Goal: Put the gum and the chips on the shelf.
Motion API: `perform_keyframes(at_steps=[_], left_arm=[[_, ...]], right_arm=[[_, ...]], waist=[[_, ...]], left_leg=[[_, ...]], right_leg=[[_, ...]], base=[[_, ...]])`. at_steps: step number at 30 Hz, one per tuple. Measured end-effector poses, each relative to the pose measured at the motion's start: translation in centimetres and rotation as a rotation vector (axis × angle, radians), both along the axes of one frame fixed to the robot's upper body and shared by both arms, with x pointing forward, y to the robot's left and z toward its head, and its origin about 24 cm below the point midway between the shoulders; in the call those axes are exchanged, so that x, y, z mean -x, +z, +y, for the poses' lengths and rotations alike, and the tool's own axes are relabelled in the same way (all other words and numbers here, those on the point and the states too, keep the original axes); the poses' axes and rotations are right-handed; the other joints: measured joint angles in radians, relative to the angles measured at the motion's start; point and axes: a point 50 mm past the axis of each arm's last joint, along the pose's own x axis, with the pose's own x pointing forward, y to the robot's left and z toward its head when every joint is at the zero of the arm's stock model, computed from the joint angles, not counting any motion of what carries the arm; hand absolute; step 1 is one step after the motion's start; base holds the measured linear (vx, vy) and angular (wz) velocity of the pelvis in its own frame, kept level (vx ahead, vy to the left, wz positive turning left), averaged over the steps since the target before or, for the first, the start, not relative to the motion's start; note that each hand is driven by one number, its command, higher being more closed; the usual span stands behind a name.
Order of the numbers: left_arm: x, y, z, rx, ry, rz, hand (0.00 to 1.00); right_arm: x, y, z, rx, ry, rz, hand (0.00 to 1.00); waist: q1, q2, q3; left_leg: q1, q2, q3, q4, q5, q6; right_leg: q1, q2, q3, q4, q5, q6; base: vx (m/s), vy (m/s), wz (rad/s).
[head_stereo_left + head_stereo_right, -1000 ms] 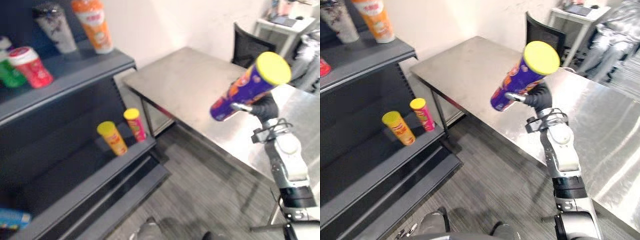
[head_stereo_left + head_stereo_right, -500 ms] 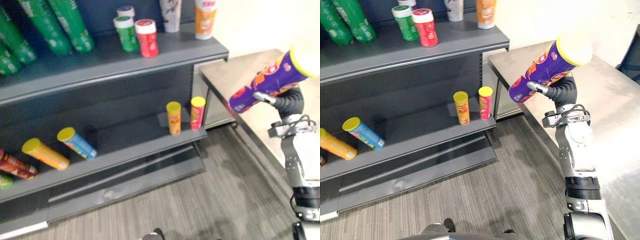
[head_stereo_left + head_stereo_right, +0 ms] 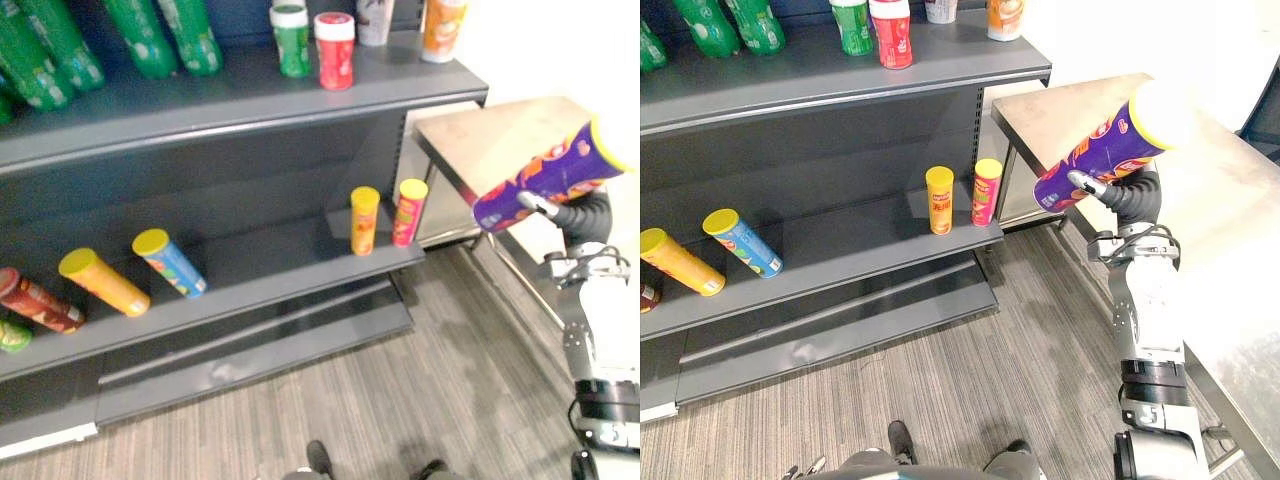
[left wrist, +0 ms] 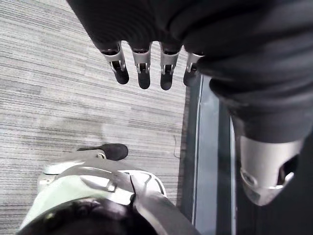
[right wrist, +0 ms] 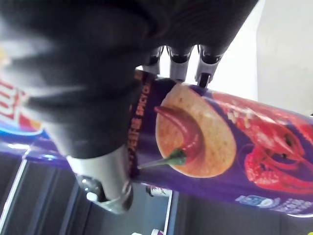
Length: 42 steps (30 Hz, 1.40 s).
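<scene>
Grey shop shelf (image 3: 200, 102) stocked with cans (image 3: 365, 220) and bottles (image 3: 150, 35), steel table (image 3: 500, 125) beside it, purple chips can (image 3: 545, 180) tilted in mid-air, right hand (image 3: 1127, 196) curled round it, left hand (image 4: 142, 68) slack-fingered above floor (image 4: 49, 73)

The right hand (image 3: 1127, 196) grips a tilted purple chips can (image 3: 1102, 150).

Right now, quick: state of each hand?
Left hand: open, holding nothing.
Right hand: shut on the chips can.
</scene>
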Motion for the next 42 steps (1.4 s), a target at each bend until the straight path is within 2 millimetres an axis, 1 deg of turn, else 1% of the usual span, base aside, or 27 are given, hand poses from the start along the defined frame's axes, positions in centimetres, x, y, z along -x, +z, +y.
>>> perform_keyframes(at_steps=[3,6,9,11,13,14,15,16,17,18,19,20,21,22,23,24,25,26,27,28,29,30,31,32,34,36,42], left_arm=[[0.0,0.0,0.1,0.01,0.031,-0.009,0.0],[0.0,0.0,-0.1,0.013,0.032,-0.011,0.0],[-0.4,0.0,-0.5,0.022,0.035,-0.029,0.0],[-0.4,0.0,-0.5,0.022,0.047,-0.033,0.0],[-0.5,0.1,-0.2,0.018,0.079,-0.039,0.0],[-0.7,0.1,-0.2,0.023,0.092,-0.045,0.0],[-0.7,0.1,-0.2,0.028,0.101,-0.044,0.0],[-0.7,0.1,-0.2,0.028,0.1,-0.04,0.0],[-0.6,0.2,0.0,0.023,0.098,-0.04,0.0],[-0.9,0.3,0.3,0.015,0.093,-0.045,0.0],[-1.3,0.4,0.9,-0.001,0.089,-0.05,0.0],[-1.4,0.4,1.1,-0.009,0.089,-0.047,0.0],[-1.5,0.4,1.2,-0.011,0.088,-0.046,0.0],[-1.6,0.5,1.5,-0.021,0.086,-0.046,0.0],[-1.7,0.5,1.6,-0.022,0.082,-0.047,0.0],[-1.7,0.5,1.6,-0.024,0.08,-0.047,0.0],[-1.9,0.6,1.8,-0.029,0.077,-0.05,0.0],[-2.0,0.7,2.1,-0.037,0.073,-0.052,0.0],[-2.0,0.7,2.2,-0.038,0.073,-0.054,0.0],[-2.2,0.7,2.1,-0.036,0.075,-0.058,0.0],[-2.3,0.5,1.6,-0.017,0.075,-0.064,0.0],[-2.4,0.5,1.3,-0.006,0.075,-0.066,0.0],[-2.5,0.3,0.7,0.016,0.075,-0.071,0.0],[-2.6,0.1,0.3,0.029,0.076,-0.07,0.0],[-2.8,0.1,-0.1,0.04,0.076,-0.076,0.0],[-3.3,0.1,-0.2,0.045,0.074,-0.09,0.0],[-4.4,0.3,-0.1,0.04,0.067,-0.123,0.0]], right_arm=[[0.0,-0.6,0.5,0.02,0.039,0.022,1.0],[-0.1,-1.2,1.7,0.046,0.115,0.045,1.0],[-0.1,-2.1,2.8,0.034,0.175,0.068,1.0],[0.1,-2.9,3.2,0.036,0.207,0.093,1.0],[0.0,-3.5,4.1,0.027,0.245,0.106,1.0],[0.0,-3.7,4.7,0.036,0.27,0.116,1.0],[-0.1,-3.9,5.4,0.041,0.294,0.125,1.0],[-0.1,-4.1,5.9,0.043,0.311,0.132,1.0],[-0.1,-4.3,6.3,0.039,0.321,0.136,1.0],[0.0,-4.7,7.0,0.018,0.338,0.139,1.0],[0.0,-4.9,7.7,0.005,0.354,0.146,1.0],[0.0,-5.2,8.2,-0.002,0.367,0.152,1.0],[0.1,-5.3,8.5,-0.008,0.373,0.156,1.0],[0.2,-5.7,9.0,-0.001,0.381,0.168,1.0],[0.3,-6.0,9.1,0.005,0.386,0.177,1.0],[0.4,-6.0,9.2,0.005,0.388,0.179,1.0],[0.6,-6.1,9.1,0.003,0.384,0.181,1.0],[0.7,-6.1,9.1,-0.002,0.376,0.179,1.0],[0.8,-6.0,9.1,-0.004,0.374,0.173,1.0],[0.8,-5.5,8.9,0.002,0.372,0.156,1.0],[0.6,-5.0,8.9,0.004,0.371,0.136,1.0],[0.5,-4.8,8.9,0.005,0.369,0.13,1.0],[0.5,-4.8,8.5,0.004,0.356,0.128,1.0],[0.6,-4.8,8.4,0.009,0.351,0.131,1.0],[0.7,-4.6,8.3,0.018,0.353,0.122,1.0],[0.9,-4.4,8.3,0.019,0.354,0.112,1.0],[1.3,-4.9,8.3,0.015,0.353,0.118,1.0]], waist=[[0.001,-0.005,0.004],[0.003,-0.005,0.004],[0.005,-0.007,0.005],[0.008,-0.009,0.006],[0.017,-0.019,0.016],[0.028,-0.016,0.024],[0.038,-0.007,0.029],[0.041,0.003,0.034],[0.039,0.012,0.04],[0.035,0.013,0.042],[0.037,0.01,0.044],[0.038,0.009,0.045],[0.039,0.005,0.047],[0.043,0.002,0.052],[0.043,0.002,0.052],[0.043,0.0,0.053],[0.037,0.0,0.055],[0.032,-0.005,0.054],[0.03,-0.019,0.049],[0.031,-0.014,0.051],[0.031,0.005,0.055],[0.027,0.011,0.057],[0.022,0.02,0.06],[0.017,0.022,0.06],[0.002,0.022,0.06],[-0.003,0.024,0.061],[-0.006,0.027,0.062]], left_leg=[[0.0,0.005,-0.001,0.0,0.004,-0.004],[0.0,0.01,-0.003,0.0,0.006,-0.004],[0.0,0.007,-0.012,0.007,0.008,-0.001],[0.009,0.003,-0.035,0.007,0.005,0.002],[0.02,-0.001,-0.064,0.033,-0.019,0.011],[0.02,0.003,-0.092,0.071,-0.05,0.015],[0.017,0.012,-0.123,0.111,-0.08,0.019],[0.017,0.021,-0.156,0.144,-0.103,0.027],[0.01,0.028,-0.18,0.166,-0.119,0.038],[-0.019,0.041,-0.235,0.213,-0.147,0.049],[-0.041,0.041,-0.28,0.239,-0.158,0.051],[-0.053,0.034,-0.31,0.252,-0.166,0.051],[-0.053,0.028,-0.319,0.258,-0.17,0.053],[-0.058,0.005,-0.361,0.286,-0.189,0.053],[-0.065,-0.002,-0.383,0.313,-0.203,0.049],[-0.069,-0.006,-0.397,0.332,-0.207,0.044],[-0.084,-0.012,-0.431,0.372,-0.226,0.032],[-0.098,-0.021,-0.46,0.408,-0.246,0.018],[-0.105,-0.026,-0.472,0.426,-0.257,0.01],[-0.12,-0.015,-0.488,0.454,-0.274,-0.008],[-0.129,0.01,-0.492,0.451,-0.274,-0.017],[-0.13,0.018,-0.494,0.447,-0.27,-0.025],[-0.127,0.033,-0.499,0.423,-0.261,-0.04],[-0.119,0.046,-0.5,0.395,-0.251,-0.055],[-0.11,0.06,-0.505,0.365,-0.238,-0.07],[-0.1,0.067,-0.506,0.336,-0.224,-0.078],[-0.081,0.062,-0.524,0.245,-0.173,-0.082]], right_leg=[[0.0,0.008,0.012,0.0,0.003,-0.005],[0.001,0.015,0.011,0.002,0.005,-0.007],[0.007,0.011,0.002,0.018,0.016,0.001],[0.024,-0.003,0.002,0.043,0.017,0.002],[0.032,-0.046,0.006,0.13,0.02,-0.002],[0.025,-0.076,0.029,0.21,0.043,-0.036],[-0.001,-0.092,0.093,0.292,0.092,-0.108],[-0.031,-0.089,0.177,0.353,0.139,-0.16],[-0.053,-0.08,0.243,0.382,0.152,-0.163],[-0.076,-0.02,0.365,0.382,0.058,-0.107],[-0.099,0.04,0.453,0.357,-0.021,-0.066],[-0.111,0.077,0.501,0.327,-0.042,-0.049],[-0.116,0.095,0.527,0.303,-0.048,-0.04],[-0.128,0.128,0.595,0.241,-0.048,-0.033],[-0.137,0.149,0.64,0.207,-0.046,-0.03],[-0.142,0.161,0.666,0.188,-0.043,-0.025],[-0.141,0.177,0.698,0.151,-0.031,-0.007],[-0.138,0.18,0.7,0.115,-0.014,0.017],[-0.135,0.18,0.697,0.096,0.001,0.022],[-0.121,0.187,0.685,0.082,-0.034,0.043],[-0.122,0.216,0.679,0.067,-0.039,0.035],[-0.123,0.224,0.674,0.062,-0.042,0.029],[-0.123,0.238,0.661,0.059,-0.047,0.021],[-0.122,0.25,0.657,0.059,-0.052,0.012],[-0.122,0.265,0.648,0.057,-0.058,0.001],[-0.122,0.273,0.646,0.052,-0.058,-0.003],[-0.121,0.27,0.627,0.035,-0.056,-0.009]], base=[[0.05,-0.038,0.03],[0.1,-0.047,0.0],[0.13,-0.031,0.12],[0.1,-0.012,0.34],[0.11,0.013,0.46],[0.11,0.06,0.58],[0.15,0.117,0.63],[0.14,0.112,0.62],[0.15,0.094,0.87],[0.14,0.044,1.11],[0.15,0.045,1.24],[0.11,0.029,0.98],[0.15,-0.007,1.0],[0.14,-0.036,0.95],[0.15,-0.056,0.91],[0.12,-0.079,0.84],[0.15,-0.135,0.91],[0.15,-0.159,0.88],[0.16,-0.219,0.62],[0.2,-0.291,0.25],[0.17,-0.248,0.11],[0.16,-0.259,0.03],[0.09,-0.188,0.04],[0.09,-0.222,0.05],[0.05,-0.136,0.02],[0.03,-0.097,0.03],[0.0,-0.034,0.12]])
